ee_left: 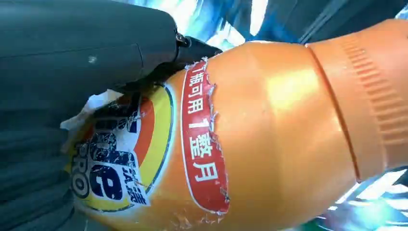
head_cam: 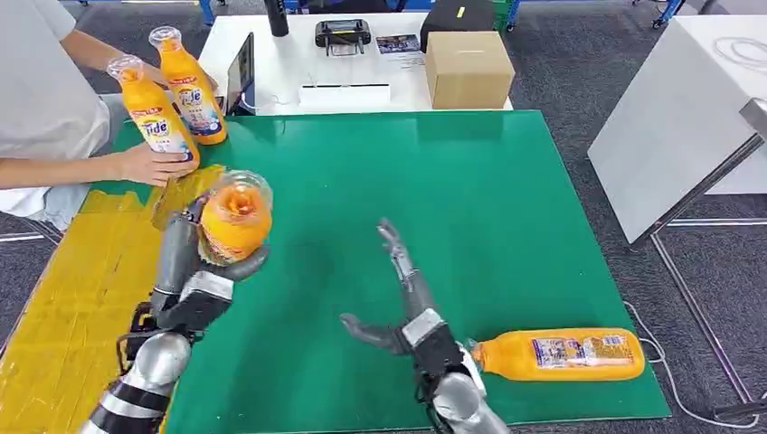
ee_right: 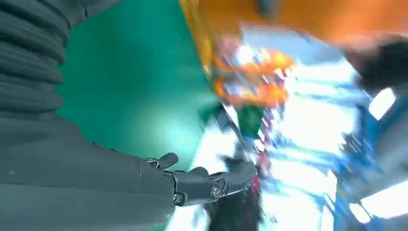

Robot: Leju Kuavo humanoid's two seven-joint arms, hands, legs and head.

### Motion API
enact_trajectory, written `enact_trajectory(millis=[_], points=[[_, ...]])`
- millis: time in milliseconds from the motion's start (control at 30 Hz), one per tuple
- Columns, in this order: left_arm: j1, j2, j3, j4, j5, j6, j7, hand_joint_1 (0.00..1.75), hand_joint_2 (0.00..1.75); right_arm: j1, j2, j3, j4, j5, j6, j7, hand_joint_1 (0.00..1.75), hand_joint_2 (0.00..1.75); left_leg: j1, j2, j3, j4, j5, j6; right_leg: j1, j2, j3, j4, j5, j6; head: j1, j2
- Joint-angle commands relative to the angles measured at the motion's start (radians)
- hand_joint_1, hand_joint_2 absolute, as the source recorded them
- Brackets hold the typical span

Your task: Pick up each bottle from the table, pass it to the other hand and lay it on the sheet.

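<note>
While the left hand point(head_cam: 203, 271) gripped an orange plastic detergent bottle point(head_cam: 234, 217) above the green mat's point(head_cam: 506, 199) edge beside the yellow sheet point(head_cam: 81, 289), the right hand point(head_cam: 402, 289) hovered empty, fingers spread; a second orange bottle point(head_cam: 556, 353) lay near it.

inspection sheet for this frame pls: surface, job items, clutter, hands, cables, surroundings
Surface: green sheet over the table, yellow sheet along its left side.
Job's things: one orange bottle held up in the left robot hand; one orange bottle lying on the green sheet near the right robot hand; two upright bottles at the far left, a person's hand on one.
Clutter: cardboard box, dark device and white items on the white table behind.
Hands: left grips the bottle; right empty, fingers spread over the green sheet.
Cables: white cable on the floor at right.
Surroundings: grey carpet, tilted white panel at right.
</note>
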Motion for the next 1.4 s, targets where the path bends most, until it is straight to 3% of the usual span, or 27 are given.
enact_trajectory(millis=[33, 267, 367, 433, 533, 633, 833, 1000, 1067, 1133, 1300, 1400], points=[[-0.076, 0.26, 0.066, 0.196, -0.293, -0.099, 0.095, 1.75, 1.75, 0.086, -0.066, -0.165, -0.267, 0.021, 0.004, -0.015, 0.0, 1.75, 0.001, 0.001, 0.003, 0.0, -0.001, -0.001, 0.001, 0.001, 0.003, -0.001, -0.001, -0.001, 0.0, 0.0], [-0.08, 0.264, 0.072, 0.212, -0.288, -0.099, 0.09, 1.75, 1.75, 0.086, -0.063, -0.169, -0.266, 0.021, 0.002, -0.016, 0.0, 1.75, 0.001, 0.002, 0.002, 0.0, -0.001, 0.0, 0.001, 0.0, 0.002, -0.001, -0.001, -0.001, 0.0, 0.0], [-0.089, 0.376, 0.014, 0.25, -0.415, -0.183, 0.133, 1.75, 1.75, 0.08, -0.068, -0.178, -0.266, 0.021, -0.004, -0.022, 0.0, 1.75, 0.001, 0.004, 0.001, 0.0, 0.0, 0.0, 0.001, 0.002, 0.001, 0.0, -0.001, -0.001, 0.0, 0.0], [-0.089, 0.483, -0.034, 0.277, -0.406, -0.25, 0.095, 1.75, 1.75, 0.077, -0.073, -0.188, -0.267, 0.011, -0.001, -0.029, 0.0, 1.75, 0.002, 0.005, 0.005, 0.0, -0.002, -0.001, 0.002, 0.004, 0.004, -0.001, -0.001, -0.002, 0.0, 0.0], [-0.008, 0.594, -0.021, 0.233, -0.28, -0.324, 0.018, 1.75, 1.75, 0.072, -0.077, -0.197, -0.256, -0.004, 0.004, -0.035, 0.0, 1.75, 0.002, 0.009, 0.004, 0.0, -0.002, -0.001, 0.002, 0.007, 0.001, 0.0, 0.0, -0.002, 0.0, 0.0], [0.077, 0.621, -0.001, 0.204, -0.263, -0.345, 0.019, 1.75, 1.75, 0.066, -0.076, -0.202, -0.25, -0.014, 0.007, -0.04, 0.0, 1.75, 0.002, 0.011, 0.006, -0.002, -0.003, -0.001, 0.002, 0.01, 0.003, -0.001, -0.001, -0.002, 0.0, 0.0], [0.125, 0.552, -0.016, 0.22, -0.225, -0.35, -0.018, 1.75, 1.75, 0.04, -0.073, -0.194, -0.229, -0.026, 0.022, -0.037, 0.0, 1.75, 0.001, 0.006, 0.005, -0.002, -0.001, 0.0, 0.001, 0.004, 0.004, -0.002, -0.001, -0.001, 0.0, 0.0], [0.069, 0.449, -0.08, 0.337, -0.251, -0.319, -0.03, 1.75, 1.75, 0.008, -0.067, -0.168, -0.199, -0.027, 0.033, -0.03, 0.0, 1.75, 0.0, 0.004, 0.003, -0.003, 0.0, 0.0, 0.0, 0.002, 0.003, -0.002, 0.0, -0.001, 0.0, 0.0], [0.061, 0.441, -0.094, 0.352, -0.253, -0.307, -0.03, 1.75, 1.75, 0.005, -0.068, -0.164, -0.198, -0.027, 0.03, -0.03, 0.0, 1.75, 0.0, 0.003, 0.005, -0.004, 0.001, 0.0, -0.001, 0.001, 0.004, -0.003, 0.0, -0.001, 0.0, 0.0], [0.067, 0.429, -0.086, 0.348, -0.223, -0.302, -0.049, 1.75, 1.75, 0.004, -0.07, -0.162, -0.197, -0.028, 0.034, -0.028, 0.0, 1.75, 0.0, 0.003, 0.005, -0.003, 0.0, 0.0, 0.0, 0.001, 0.004, -0.003, 0.0, -0.001, 0.0, 0.0], [0.054, 0.311, -0.066, 0.385, -0.221, -0.214, -0.048, 1.75, 1.75, -0.007, -0.068, -0.146, -0.175, -0.032, 0.038, -0.017, 0.0, 1.75, -0.001, 0.002, 0.005, -0.004, 0.001, 0.0, -0.001, 0.001, 0.005, -0.003, -0.001, -0.001, 0.0, 0.0], [0.008, 0.289, -0.072, 0.416, -0.242, -0.19, -0.021, 1.75, 1.75, -0.007, -0.067, -0.138, -0.17, -0.032, 0.038, -0.015, 0.0, 1.75, 0.0, 0.001, 0.005, -0.003, 0.001, 0.0, 0.0, -0.001, 0.005, -0.003, 0.0, -0.001, 0.0, 0.0]])
